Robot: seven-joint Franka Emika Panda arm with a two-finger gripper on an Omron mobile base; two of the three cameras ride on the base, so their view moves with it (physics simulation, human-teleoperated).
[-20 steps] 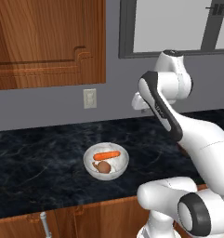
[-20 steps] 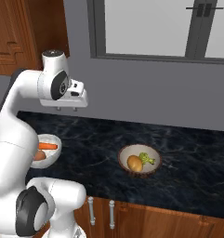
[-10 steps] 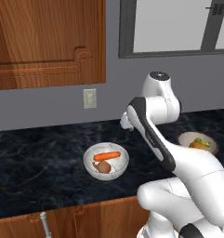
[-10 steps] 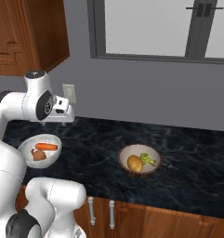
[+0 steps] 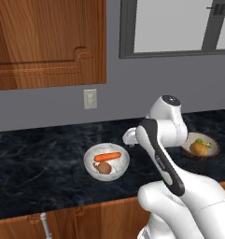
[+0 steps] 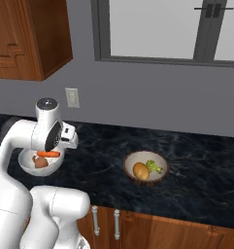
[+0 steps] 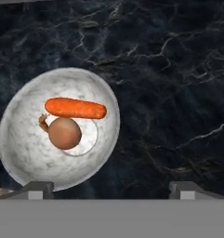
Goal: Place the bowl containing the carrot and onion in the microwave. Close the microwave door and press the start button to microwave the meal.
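My gripper (image 7: 112, 188) is hanging wide open and empty above the black veined marble counter (image 7: 169, 83). Just beside it, the round marbled white-grey bowl (image 7: 27, 144) is sitting, cradling the smooth tapered carrot (image 7: 75, 108), lying crosswise, touching the round brown onion (image 7: 64, 133).

Left base view: we look from behind the arm on its left, forward and down, at middling range, onto the counter (image 5: 34, 163), wall and cabinet (image 5: 48, 42).

Right base view: we look from behind on the right, same pitch and range, taking in the counter (image 6: 201, 160) and window (image 6: 157, 29).

Both share the bowl (image 5: 106, 162) (image 6: 39, 163), the broccoli bowl (image 5: 199, 147) (image 6: 146, 168) and the outlet (image 5: 90, 98) (image 6: 72, 97).

Hand view: we look close and nearly straight down on the bowl (image 7: 34, 153), left of centre.
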